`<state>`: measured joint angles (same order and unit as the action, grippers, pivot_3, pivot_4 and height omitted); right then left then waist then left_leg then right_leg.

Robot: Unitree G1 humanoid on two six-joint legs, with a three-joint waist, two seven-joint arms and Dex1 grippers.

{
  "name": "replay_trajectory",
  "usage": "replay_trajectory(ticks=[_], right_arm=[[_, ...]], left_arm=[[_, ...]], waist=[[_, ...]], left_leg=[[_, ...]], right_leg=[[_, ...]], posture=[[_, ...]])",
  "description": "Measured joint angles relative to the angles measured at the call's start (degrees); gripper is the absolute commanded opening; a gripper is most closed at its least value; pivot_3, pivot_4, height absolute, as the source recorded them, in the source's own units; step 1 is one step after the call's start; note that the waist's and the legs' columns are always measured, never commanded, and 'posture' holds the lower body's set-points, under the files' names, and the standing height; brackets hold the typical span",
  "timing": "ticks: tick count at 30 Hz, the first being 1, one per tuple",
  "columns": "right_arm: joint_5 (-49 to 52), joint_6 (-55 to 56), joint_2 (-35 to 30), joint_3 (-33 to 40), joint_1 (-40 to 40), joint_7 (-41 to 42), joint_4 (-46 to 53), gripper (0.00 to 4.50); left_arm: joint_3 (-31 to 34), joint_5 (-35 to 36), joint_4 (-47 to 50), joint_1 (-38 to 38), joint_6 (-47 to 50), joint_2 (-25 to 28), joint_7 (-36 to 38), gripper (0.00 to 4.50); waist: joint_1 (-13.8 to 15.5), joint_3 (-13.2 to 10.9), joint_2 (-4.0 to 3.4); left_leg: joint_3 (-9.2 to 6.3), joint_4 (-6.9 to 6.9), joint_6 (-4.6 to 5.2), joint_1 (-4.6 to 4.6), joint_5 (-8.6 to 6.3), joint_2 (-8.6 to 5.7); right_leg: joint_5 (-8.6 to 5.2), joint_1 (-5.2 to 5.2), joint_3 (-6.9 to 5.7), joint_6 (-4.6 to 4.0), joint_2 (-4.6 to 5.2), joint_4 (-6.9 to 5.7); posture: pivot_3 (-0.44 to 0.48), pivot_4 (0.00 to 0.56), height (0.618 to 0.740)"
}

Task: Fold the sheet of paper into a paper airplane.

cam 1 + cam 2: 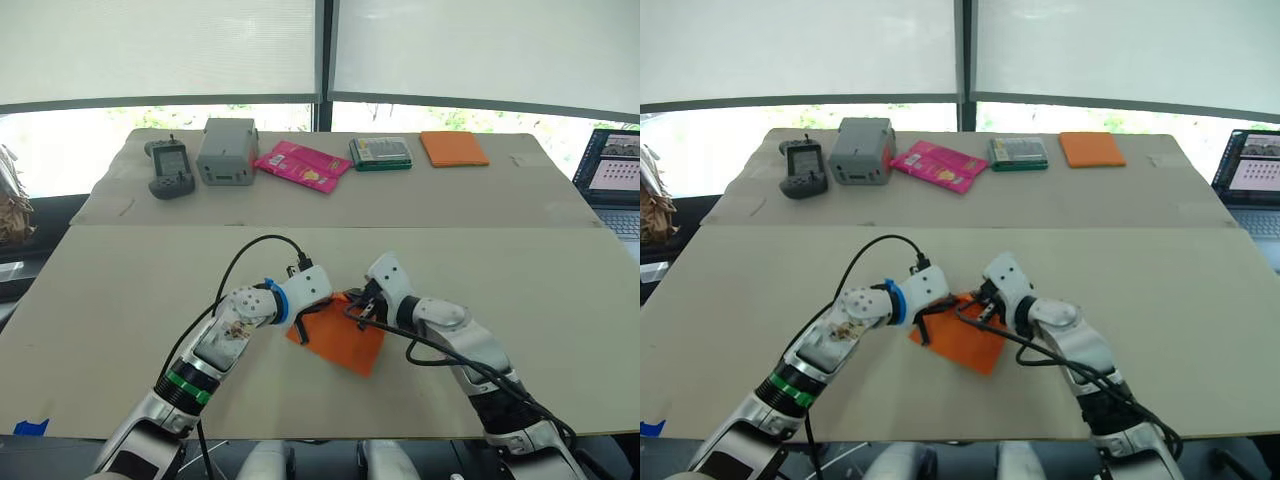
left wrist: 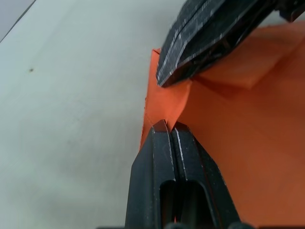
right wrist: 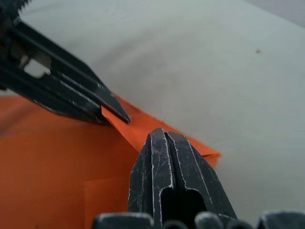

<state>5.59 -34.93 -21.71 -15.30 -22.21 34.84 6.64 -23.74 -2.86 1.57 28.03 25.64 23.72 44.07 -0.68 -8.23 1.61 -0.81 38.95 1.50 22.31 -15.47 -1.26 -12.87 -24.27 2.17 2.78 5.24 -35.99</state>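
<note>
Middle of front table: sheet of paper flat, tilted diamond-wise, partly folded, far corner lifted. Left gripper clamped on paper's edge, fingers pressed together; right gripper fingers also together at far corner, pressing on the paper, tips of both nearly touching. Further back on rear table, left to right: handheld controller, grey box, pink packet, green-edged case, orange pad; laptop at far right.
</note>
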Motion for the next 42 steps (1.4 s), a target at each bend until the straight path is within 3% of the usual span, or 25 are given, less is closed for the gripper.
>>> replay_trajectory(ticks=[4,9,15,18,27,32,42], right_arm=[[-1.28,-0.01,-0.36,-0.98,-1.53,0.18,-1.19,0.0],[-2.07,-0.12,-0.69,-1.81,-2.11,1.37,-1.37,0.0],[-2.22,-0.11,-1.1,-1.89,-2.12,2.01,-1.38,0.0],[-2.49,-0.11,-1.22,-1.96,-2.11,2.09,-1.38,0.0],[-2.62,-0.12,-0.58,-2.1,-1.98,2.01,-1.25,0.0],[-2.69,-0.13,-0.45,-2.1,-1.94,1.74,-1.22,0.0],[-2.68,0.39,1.94,-1.95,-2.75,1.06,-2.89,0.0]], left_arm=[[0.26,0.8,1.04,-0.02,2.27,-0.17,0.65,0.03],[3.89,4.46,3.23,-0.18,7.59,-0.05,1.72,1.56],[14.4,12.72,4.43,1.71,16.66,1.45,2.65,3.55],[16.58,13.37,3.34,3.62,17.15,1.93,1.44,3.0],[10.34,13.41,3.01,2.6,17.09,0.34,1.2,0.04],[4.89,9.14,2.04,1.6,14.86,0.81,-0.82,0.04],[3.54,7.57,4.3,-0.61,14.79,0.74,-2.42,0.04]], waist=[[-0.06,0.0,0.0],[-0.09,0.0,0.0],[-0.16,0.0,0.0],[-0.06,0.01,0.0],[-0.13,0.01,0.0],[-0.13,0.01,0.0],[-0.19,0.04,-0.01]], left_leg=[[0.0,0.01,0.0,-0.02,0.0,0.01],[-0.01,0.01,0.0,-0.03,0.0,0.03],[-0.02,0.01,0.0,-0.08,0.0,0.05],[-0.02,0.02,0.0,-0.15,0.0,0.01],[-0.01,0.0,-0.01,-0.15,0.0,0.03],[-0.01,0.0,-0.01,-0.15,0.0,0.03],[0.01,0.0,-0.01,-0.23,0.0,0.06]], right_leg=[[0.0,0.01,0.0,0.0,-0.02,-0.02],[0.0,0.0,0.0,0.0,-0.04,-0.05],[0.0,0.02,-0.01,0.0,-0.04,-0.07],[0.0,0.12,-0.01,0.0,-0.01,-0.06],[0.0,0.08,0.02,0.0,-0.03,-0.08],[0.0,0.08,0.03,-0.01,-0.03,-0.09],[0.0,0.13,0.04,-0.01,-0.05,-0.11]], posture=[[0.0,0.15,0.74],[0.0,0.15,0.74],[0.0,0.15,0.74],[0.0,0.15,0.74],[0.0,0.15,0.74],[0.0,0.15,0.74],[0.0,0.15,0.74]])
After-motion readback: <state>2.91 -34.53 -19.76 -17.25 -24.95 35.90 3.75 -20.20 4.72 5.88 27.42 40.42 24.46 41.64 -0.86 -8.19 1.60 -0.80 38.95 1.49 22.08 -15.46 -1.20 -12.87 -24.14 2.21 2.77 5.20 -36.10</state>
